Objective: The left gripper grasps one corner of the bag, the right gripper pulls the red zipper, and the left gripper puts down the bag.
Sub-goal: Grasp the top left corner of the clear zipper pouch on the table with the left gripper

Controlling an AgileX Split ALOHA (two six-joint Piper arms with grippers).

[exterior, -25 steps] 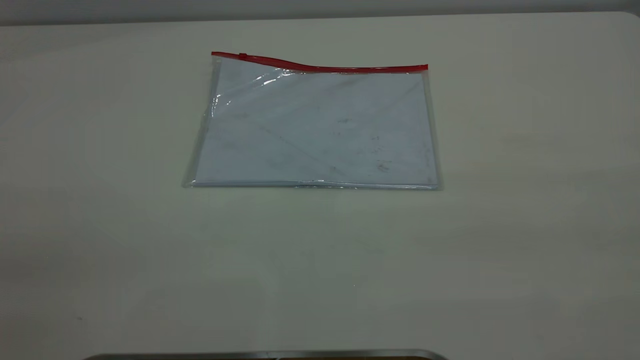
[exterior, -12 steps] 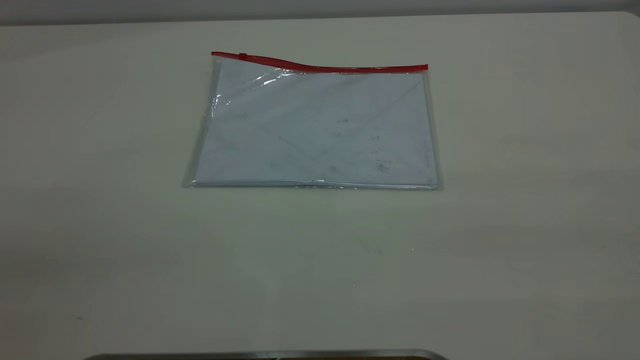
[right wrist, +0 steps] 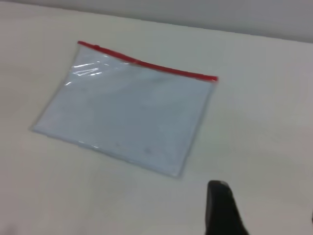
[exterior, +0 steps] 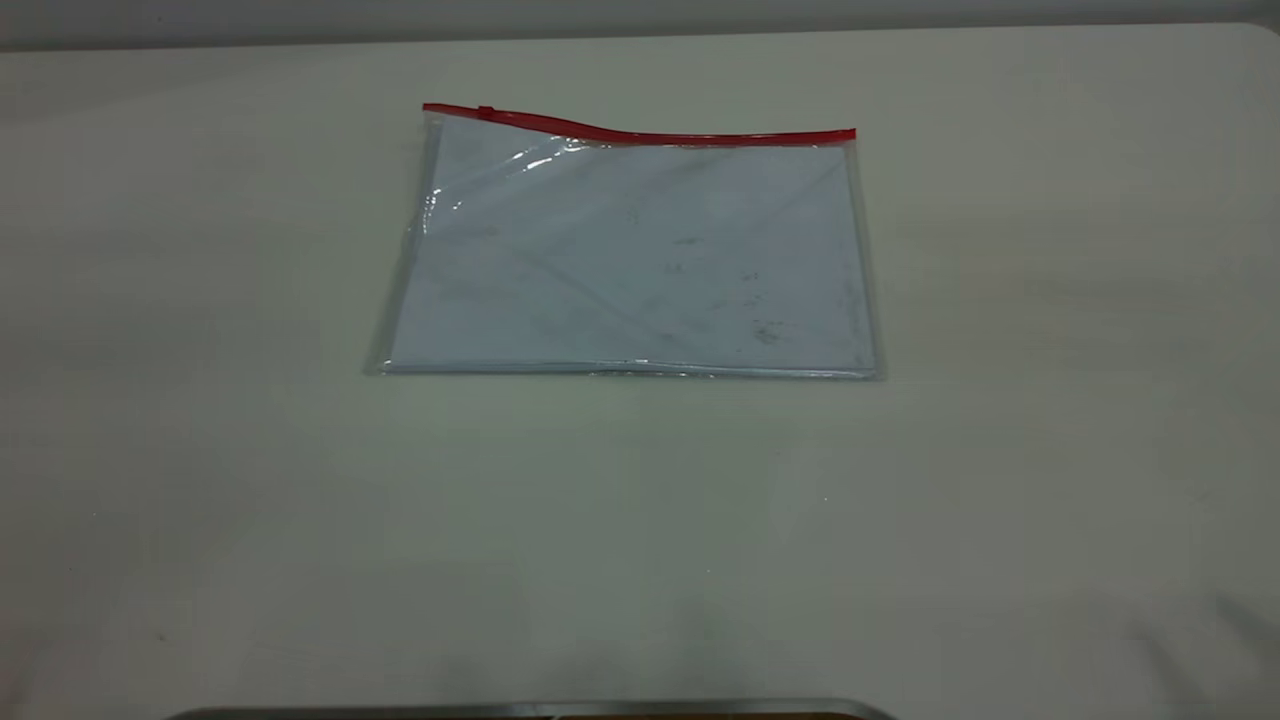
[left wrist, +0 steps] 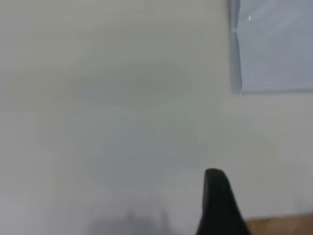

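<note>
The bag [exterior: 630, 250] lies flat on the table, clear plastic with pale smudged sheets inside. The red zipper [exterior: 640, 135] runs along its far edge, with the slider tab [exterior: 486, 112] near the left end. The red strip ends at the far left corner [exterior: 428, 108] and the far right corner [exterior: 852, 134]. Neither gripper shows in the exterior view. The left gripper [left wrist: 264, 208] is open over bare table, apart from a near corner of the bag [left wrist: 274, 49]; only one finger [left wrist: 217, 200] shows. The right gripper [right wrist: 266, 208] is open and empty, well short of the bag [right wrist: 127, 112] and zipper [right wrist: 146, 63].
The pale table [exterior: 1050, 450] runs all round the bag. A metal strip [exterior: 530, 710] lies along the near edge of the exterior view. The table's far edge [exterior: 640, 35] is just beyond the bag. A wood-coloured surface [left wrist: 283, 227] shows beyond the table edge in the left wrist view.
The bag has not moved. Faint shadows have appeared on the table near the front corners of the exterior view.
</note>
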